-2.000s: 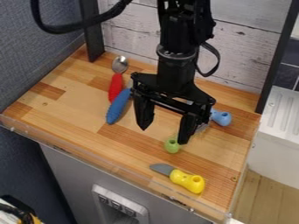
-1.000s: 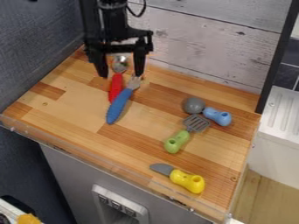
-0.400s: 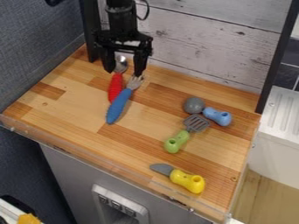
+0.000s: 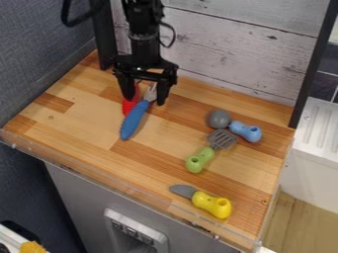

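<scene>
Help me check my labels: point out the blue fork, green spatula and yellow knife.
Blue fork [image 4: 134,120], camera view, its handle.
Green spatula [image 4: 199,160], camera view, its handle.
Yellow knife [image 4: 211,204], camera view, its handle.

"Where could a hand pass?"
"Over the bare wood of the counter [image 4: 79,113], view-left of the blue-handled fork [image 4: 134,121]; also down the broad lane between that fork and the green spatula [image 4: 200,159]."

"What stands in the way?"
"The back wall [image 4: 224,39] and black post [image 4: 107,52] behind; the red-handled spoon [image 4: 129,106] crowding the fork; the blue-handled ladle [image 4: 245,131] close by the spatula's head; the yellow knife [image 4: 212,204] nearer the front rail [image 4: 79,169]."
</scene>
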`<act>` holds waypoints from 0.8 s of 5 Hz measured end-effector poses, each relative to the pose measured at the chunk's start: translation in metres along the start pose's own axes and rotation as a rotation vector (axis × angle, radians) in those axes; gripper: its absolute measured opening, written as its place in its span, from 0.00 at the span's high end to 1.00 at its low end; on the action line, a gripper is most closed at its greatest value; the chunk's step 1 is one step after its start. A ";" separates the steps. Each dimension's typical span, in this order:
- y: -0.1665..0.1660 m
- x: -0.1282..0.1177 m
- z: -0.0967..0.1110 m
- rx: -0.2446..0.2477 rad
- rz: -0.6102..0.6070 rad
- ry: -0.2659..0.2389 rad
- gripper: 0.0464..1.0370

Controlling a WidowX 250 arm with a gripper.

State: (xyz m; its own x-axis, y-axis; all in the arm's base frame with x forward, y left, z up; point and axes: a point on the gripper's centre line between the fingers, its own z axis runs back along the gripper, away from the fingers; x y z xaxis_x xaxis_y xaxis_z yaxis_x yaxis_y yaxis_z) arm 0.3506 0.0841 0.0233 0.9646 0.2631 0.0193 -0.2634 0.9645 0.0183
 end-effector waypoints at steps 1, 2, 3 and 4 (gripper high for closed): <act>0.001 -0.004 -0.005 0.013 0.087 -0.014 0.04; 0.002 -0.006 -0.005 0.019 0.118 -0.019 0.09; 0.007 -0.007 -0.005 0.021 0.130 -0.010 0.36; 0.009 -0.007 -0.006 0.023 0.122 0.024 0.66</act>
State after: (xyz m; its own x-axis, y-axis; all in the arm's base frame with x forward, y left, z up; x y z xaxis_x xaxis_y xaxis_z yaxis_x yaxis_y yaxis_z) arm 0.3417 0.0915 0.0178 0.9253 0.3792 -0.0014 -0.3789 0.9246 0.0400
